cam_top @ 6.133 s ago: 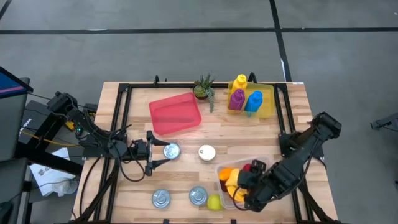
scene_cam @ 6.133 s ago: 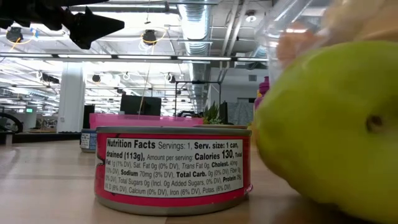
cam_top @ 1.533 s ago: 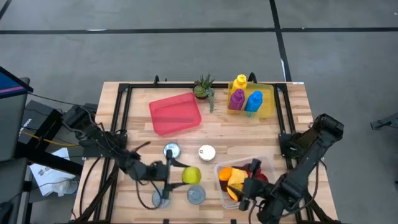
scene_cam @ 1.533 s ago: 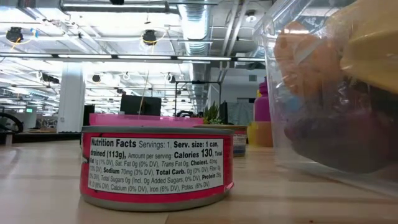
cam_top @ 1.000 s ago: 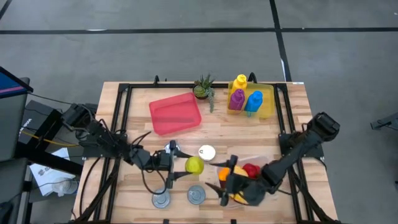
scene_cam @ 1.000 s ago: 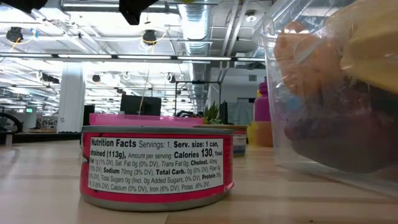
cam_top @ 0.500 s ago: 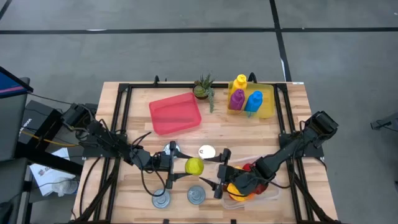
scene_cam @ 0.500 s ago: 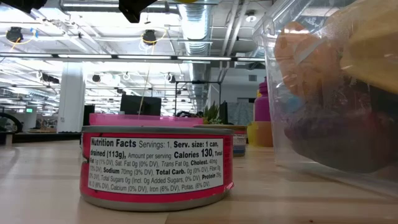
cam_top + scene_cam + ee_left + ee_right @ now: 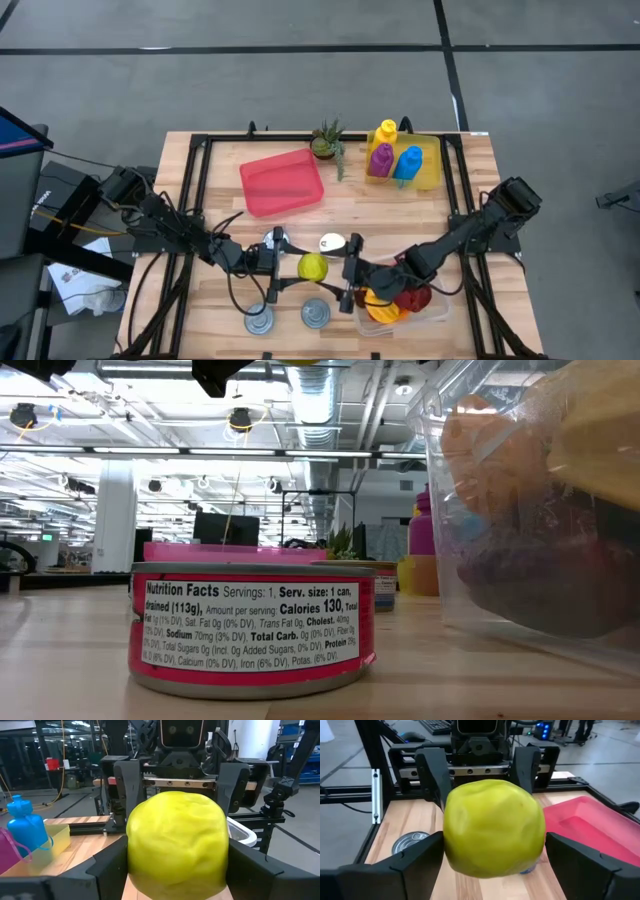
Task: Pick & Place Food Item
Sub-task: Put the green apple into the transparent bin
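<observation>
- Yellow-green fruit (image 9: 312, 266) is held clear of the worktop (image 9: 470, 200), near the middle of its front half, clamped between the fingers of the left gripper (image 9: 290, 267).
- Right gripper (image 9: 345, 273) faces it from the other side, jaws wide, one finger on either side of the fruit. Whether they touch it, cannot tell. Reads as a hand-over from left arm to right.
- To do it well, in my judgement: right jaws should close squarely across the widest part, offset from the left fingers so the two pairs do not clash. Left should let go only once the right grip is firm. The fruit is roundish and lumpy, so an off-centre pinch could squirt it out.
- Likely destination, a guess: clear bin (image 9: 435, 310) of mixed food under the right arm, or the red tray (image 9: 282, 183) farther back.
- Worktop: pale wooden slats in a black frame. Two cans (image 9: 260, 320) at the front edge, a labelled can (image 9: 250, 627) close to the low camera, a small plant (image 9: 327, 140), coloured bottles (image 9: 393, 155) in a yellow holder at the back.
- Room: grey floor with dark lines. Beyond the worktop, an open hall with ceiling ducts and strip lights.
</observation>
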You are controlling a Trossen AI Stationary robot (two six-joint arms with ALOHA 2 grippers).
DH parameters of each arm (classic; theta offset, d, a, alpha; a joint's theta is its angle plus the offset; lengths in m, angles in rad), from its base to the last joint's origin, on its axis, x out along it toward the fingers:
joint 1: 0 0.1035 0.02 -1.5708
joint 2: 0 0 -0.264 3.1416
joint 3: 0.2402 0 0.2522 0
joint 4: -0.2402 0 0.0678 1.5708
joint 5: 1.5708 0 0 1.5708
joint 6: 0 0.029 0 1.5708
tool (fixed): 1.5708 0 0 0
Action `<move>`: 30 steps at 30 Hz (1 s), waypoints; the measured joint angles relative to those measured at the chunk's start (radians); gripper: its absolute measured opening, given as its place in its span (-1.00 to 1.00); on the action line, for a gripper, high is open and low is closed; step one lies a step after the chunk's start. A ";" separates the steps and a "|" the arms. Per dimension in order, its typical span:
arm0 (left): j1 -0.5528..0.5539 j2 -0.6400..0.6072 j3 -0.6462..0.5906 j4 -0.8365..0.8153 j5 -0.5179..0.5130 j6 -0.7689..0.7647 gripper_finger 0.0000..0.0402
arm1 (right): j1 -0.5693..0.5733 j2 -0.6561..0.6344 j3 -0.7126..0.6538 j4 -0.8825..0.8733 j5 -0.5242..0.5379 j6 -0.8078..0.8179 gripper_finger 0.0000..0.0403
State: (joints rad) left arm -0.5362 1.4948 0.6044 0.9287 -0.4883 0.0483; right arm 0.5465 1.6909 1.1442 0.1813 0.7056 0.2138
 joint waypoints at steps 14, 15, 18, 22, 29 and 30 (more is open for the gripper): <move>0.000 0.000 0.000 -0.005 -0.001 -0.003 0.31 | -0.018 0.000 0.000 0.017 -0.069 -0.003 0.14; 0.000 0.000 0.000 -0.005 -0.001 -0.003 0.31 | -0.018 0.000 0.000 0.018 -0.070 -0.003 0.14; 0.000 0.000 0.000 -0.006 -0.001 -0.003 0.31 | -0.017 0.000 0.000 0.018 -0.070 -0.003 0.14; -0.001 -0.001 0.001 -0.014 0.000 -0.003 0.40 | -0.017 0.000 0.000 0.018 -0.074 -0.003 0.14; -0.020 -0.109 0.001 -0.181 0.015 0.004 0.76 | -0.012 0.000 0.001 0.021 -0.088 -0.004 0.14; -0.025 -0.135 0.001 -0.208 0.009 0.003 0.80 | -0.011 0.000 0.001 0.020 -0.087 -0.004 0.14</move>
State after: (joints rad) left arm -0.5612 1.3596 0.6056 0.7212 -0.4790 0.0514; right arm 0.5353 1.6909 1.1454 0.2016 0.6182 0.2094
